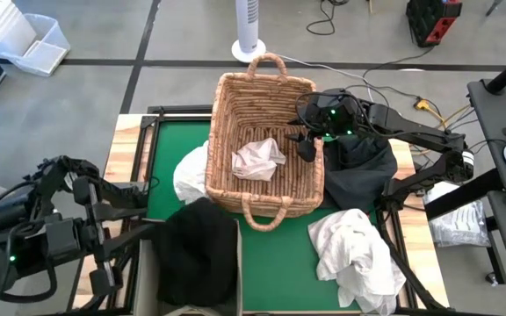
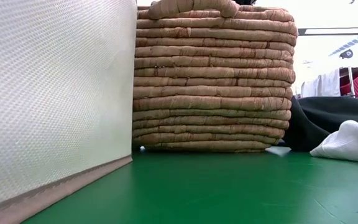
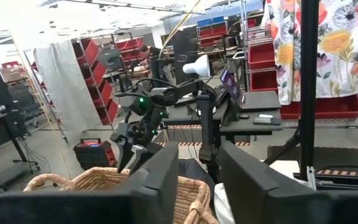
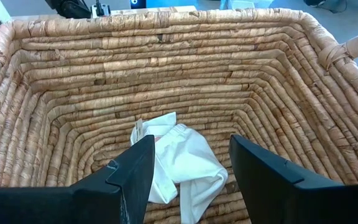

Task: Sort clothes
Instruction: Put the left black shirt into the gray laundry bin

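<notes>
Two robot arms at a green surface [image 1: 279, 263], sorting clothes around a wicker basket [image 1: 263, 145].

Nearest, at the front edge, a black garment [image 1: 202, 250] lies heaped over the beige fabric bin [image 2: 48, 99], and a crumpled white garment [image 1: 358, 254] lies on the surface at front right. The left gripper [image 3: 197, 180] is pulled back at the front left, beside the bin, its fingers a little apart and holding nothing. In the middle stands the wicker basket, with one small white garment [image 4: 179, 162] on its bottom. Another white garment [image 1: 190, 174] pokes out by the basket's left wall, and a dark garment [image 1: 358, 167] is heaped against its right wall. Farther back, the right gripper [image 4: 191, 171] hangs over the basket's right side, fingers spread, empty, above the white garment inside.
</notes>
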Controlling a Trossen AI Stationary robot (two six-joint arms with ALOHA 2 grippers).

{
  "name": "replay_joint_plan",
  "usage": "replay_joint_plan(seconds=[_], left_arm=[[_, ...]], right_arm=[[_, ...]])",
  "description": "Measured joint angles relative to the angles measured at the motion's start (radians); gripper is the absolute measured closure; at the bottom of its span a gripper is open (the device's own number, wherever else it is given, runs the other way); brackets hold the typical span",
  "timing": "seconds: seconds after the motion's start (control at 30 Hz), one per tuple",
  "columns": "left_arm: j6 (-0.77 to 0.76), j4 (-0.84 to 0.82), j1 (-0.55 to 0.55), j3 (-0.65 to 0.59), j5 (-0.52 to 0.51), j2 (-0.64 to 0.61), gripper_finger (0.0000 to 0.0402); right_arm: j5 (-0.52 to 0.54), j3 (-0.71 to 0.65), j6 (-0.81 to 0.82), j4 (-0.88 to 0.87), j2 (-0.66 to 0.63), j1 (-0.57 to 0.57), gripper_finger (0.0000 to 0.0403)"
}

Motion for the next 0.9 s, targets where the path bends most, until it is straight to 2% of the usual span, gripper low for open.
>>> replay_joint_plan(seconds=[0.17,0.33,0.5,0.6,0.7,0.9], left_arm=[[-0.003,-0.011,0.007,0.000,-0.007,0.000,0.0254],[-0.124,-0.128,0.045,0.000,0.018,-0.001,0.0245],[-0.407,-0.399,0.137,0.000,0.266,-0.011,0.0247],[-0.519,-0.558,0.203,-0.001,0.400,-0.002,0.0247],[-0.527,-0.609,0.250,-0.012,0.460,0.018,0.0247],[-0.397,-0.609,0.280,-0.034,0.553,0.055,0.0247]], right_arm=[[0.000,0.000,0.000,0.000,0.000,0.000,0.0202],[0.000,0.000,0.003,0.000,0.000,0.000,0.0204],[0.000,0.000,0.003,0.000,0.000,0.000,0.0203],[0.000,0.000,0.003,0.000,0.000,0.000,0.0202],[0.000,0.000,0.003,0.000,0.000,0.000,0.0204],[0.000,0.000,0.000,-0.001,0.000,0.000,0.0202]])
